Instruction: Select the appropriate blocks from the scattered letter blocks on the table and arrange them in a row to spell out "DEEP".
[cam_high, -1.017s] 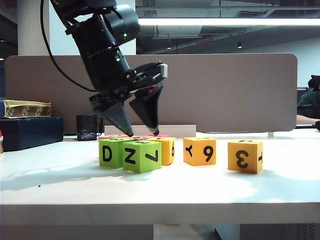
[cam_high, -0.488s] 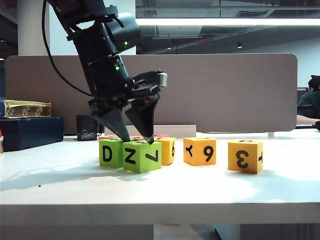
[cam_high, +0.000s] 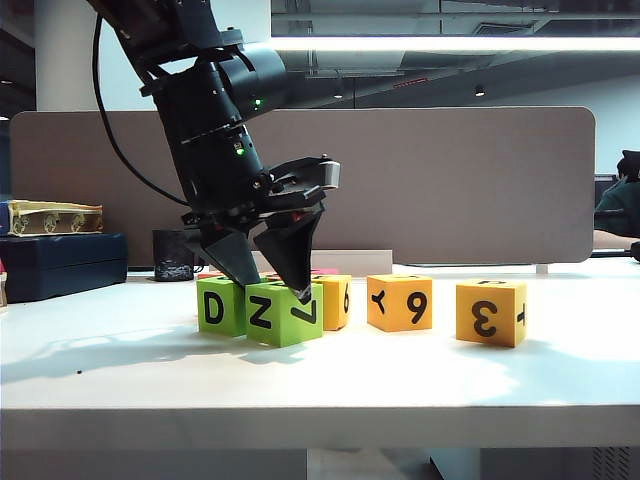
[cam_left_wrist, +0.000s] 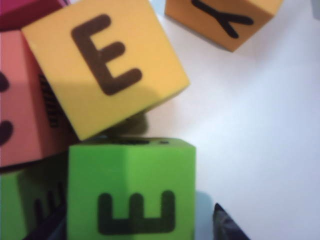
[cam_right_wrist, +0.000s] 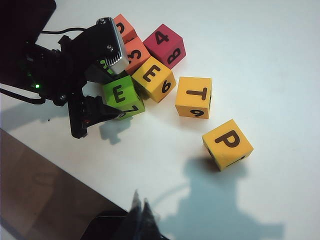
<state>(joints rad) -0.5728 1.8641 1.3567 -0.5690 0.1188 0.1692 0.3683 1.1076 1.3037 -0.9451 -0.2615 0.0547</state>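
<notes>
L claw (cam_high: 272, 290) is over the block cluster at the table's (cam_high: 320, 380) left-centre, jaws spread wide and straddling the green E block (cam_high: 284, 312) (7 and Z on the sides facing the exterior cam). Tips are down around its top edges, nothing gripped yet. In the L wrist view the green E block (cam_left_wrist: 131, 189) fills the lower frame, one fingertip (cam_left_wrist: 227, 226) just off its side, apart from it.

R claw (cam_right_wrist: 141, 212) hangs high over the table nr the front edge, well clear of the blocks. Its fingers look pressed together w/ nothing between them.

Other task pieces: orange E block (cam_right_wrist: 153, 77) sits touching the green one on the far side; salmon blocks (cam_right_wrist: 131, 42) are packed behind that; orange P block (cam_right_wrist: 227, 144) stands alone, well apart to the right. Orange T block (cam_right_wrist: 194, 97) lies between, not needed.

Doing the grab well, IMO:
- Lower further so the pads meet the side faces at mid-height, not the top rim.
- Far finger must slip into the tight gap by the other green block w/o shoving it.
- Close square to the faces; the cube looks soft, so a skewed pinch may twist it.
- Lift straight up before moving sideways, so the neighbours stay put.
</notes>
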